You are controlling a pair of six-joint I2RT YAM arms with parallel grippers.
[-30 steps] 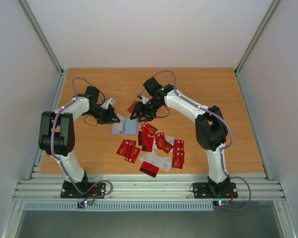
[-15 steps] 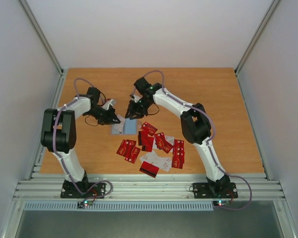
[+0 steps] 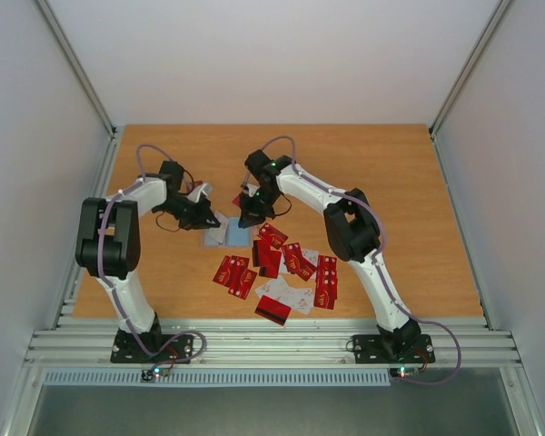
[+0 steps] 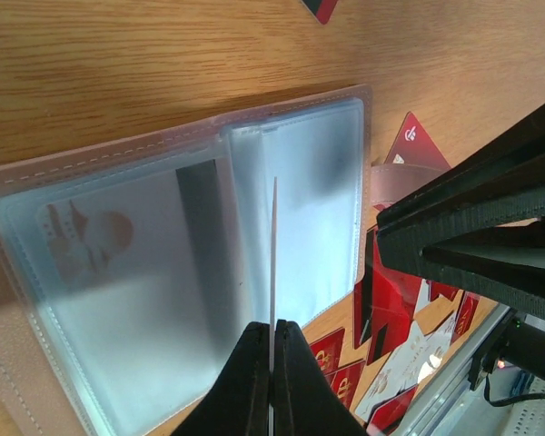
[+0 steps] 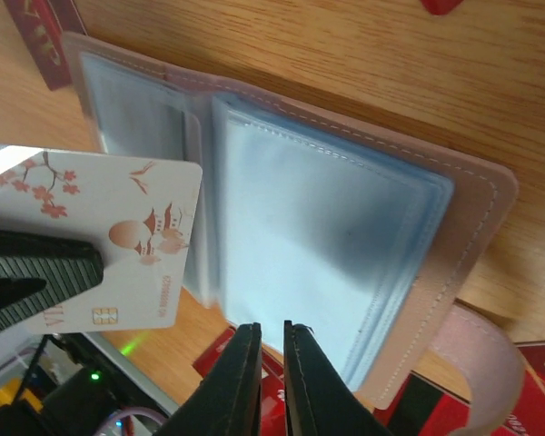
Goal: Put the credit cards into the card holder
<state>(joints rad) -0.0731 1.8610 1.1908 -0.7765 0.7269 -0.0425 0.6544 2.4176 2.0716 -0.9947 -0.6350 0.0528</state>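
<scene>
Left claw (image 4: 272,341): clenched on a pale card (image 4: 274,245), which its own camera sees edge-on as a thin white line rising from between the fingers.
Pale card: the right wrist view shows its face, white with a blossom-and-branch print, an orange disc and a small chip. It hangs over the left half of the open holder.
Card holder (image 3: 227,234): lies open and flat on the surface (image 3: 391,182) between the two claws. The cover is tan-pink with stitched edges. Inside are clear bluish sleeves (image 5: 327,263), and one on the left page already has a printed card in it.
Strap (image 5: 472,363): a rounded tab sticks out from the holder's edge toward the red pile.
Right claw (image 5: 272,341): low over the edge of the sleeve stack, fingers drawn almost together with a slim gap. I cannot tell whether they pinch a sleeve.
Red cards (image 3: 286,268): scattered in an overlapping heap just on the near side of the holder, a few with the white face up.
Stray card (image 5: 440,4): one red corner shows on the bare wood beyond the holder, apart from the heap.
</scene>
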